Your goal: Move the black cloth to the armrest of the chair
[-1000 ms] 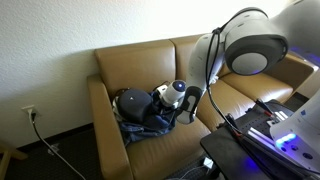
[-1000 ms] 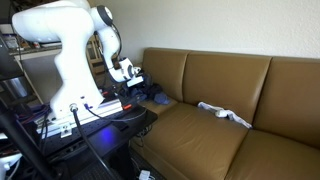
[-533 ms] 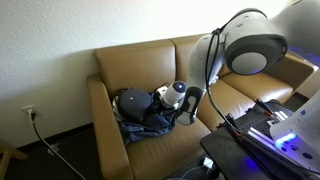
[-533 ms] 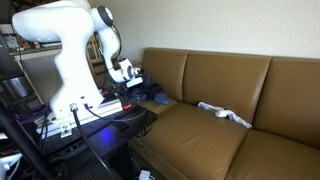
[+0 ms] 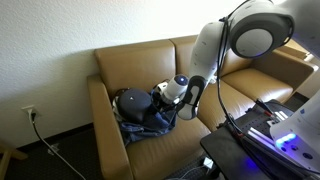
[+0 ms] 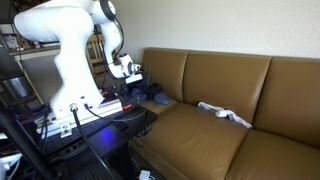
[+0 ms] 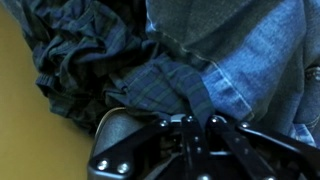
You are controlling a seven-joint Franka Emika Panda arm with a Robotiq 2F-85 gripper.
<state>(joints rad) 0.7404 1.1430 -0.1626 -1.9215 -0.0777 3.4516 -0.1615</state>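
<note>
A pile of clothes lies on the end seat of the tan sofa next to its armrest (image 5: pixel 104 120). The black cloth (image 7: pixel 95 70), dark with a faint plaid, is crumpled there against blue denim (image 7: pixel 255 50). In both exterior views it shows as a dark heap (image 5: pixel 135 108) (image 6: pixel 157 98). My gripper (image 7: pixel 200 119) is down in the pile, shut on a fold of the black cloth that runs between its fingertips. The exterior views show the gripper (image 5: pixel 163 96) (image 6: pixel 136 80) at the pile's edge.
A white cloth (image 6: pixel 224 112) lies on the middle seat cushion. A black stand with cables and blue lights (image 5: pixel 262 130) sits in front of the sofa. A wall socket with a cord (image 5: pixel 31 114) is beside the armrest.
The jaws have closed on the fold of black cloth. The arm's upper joints have risen and the wrist has shifted slightly upward.
</note>
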